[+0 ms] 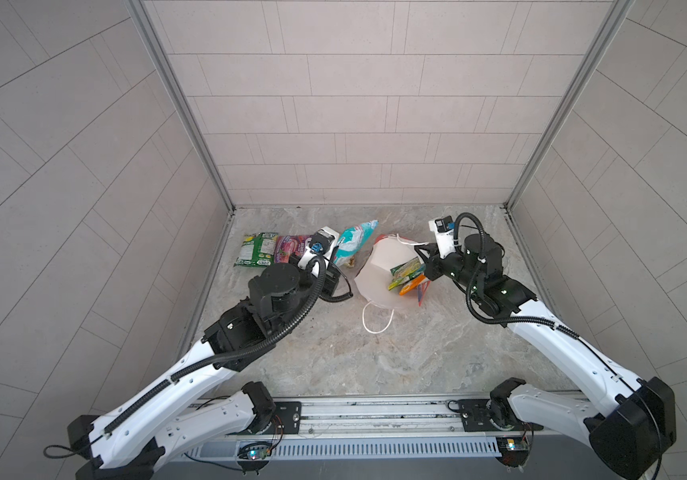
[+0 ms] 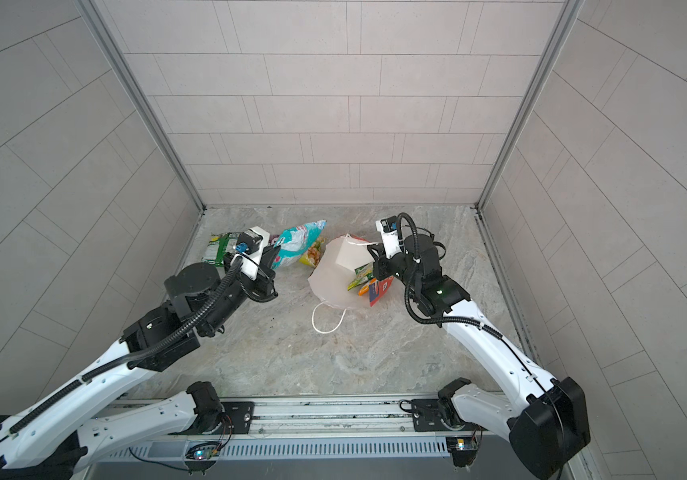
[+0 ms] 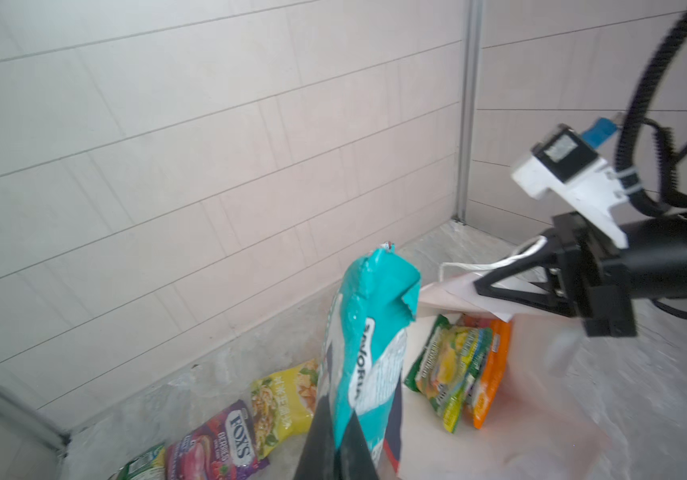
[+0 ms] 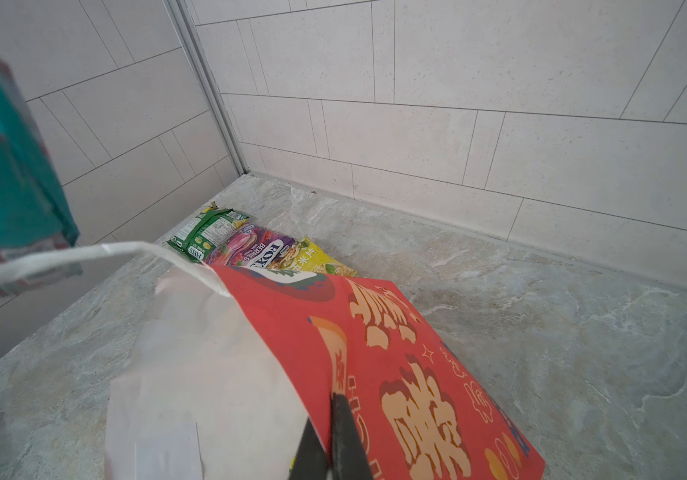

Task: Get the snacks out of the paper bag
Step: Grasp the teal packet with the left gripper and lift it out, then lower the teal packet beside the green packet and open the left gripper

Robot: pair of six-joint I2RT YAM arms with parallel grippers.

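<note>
Marbled stone tabletop (image 1: 375, 365) meets tiled walls (image 1: 375, 124). Low in the left wrist view, the left gripper (image 3: 335, 432) is clamped on the glossy teal packet (image 3: 371, 332). The right gripper (image 4: 333, 411) pinches the stiff wall of the red paper bag (image 4: 396, 353). Slick film may slip from the grip, and the paper may tear. A yellow-green packet (image 3: 450, 370) and an orange packet (image 3: 493, 374) sit inside the bag, centre-right.

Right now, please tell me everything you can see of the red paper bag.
The red paper gift bag has gold Chinese characters outside, a plain white inside and white cord handles. It lies tipped over on the stone-patterned table, mouth open sideways. The right end effector is shut on its raised wall. One handle loops loose on the table. A yellow-green packet and an orange packet lean inside.
</note>
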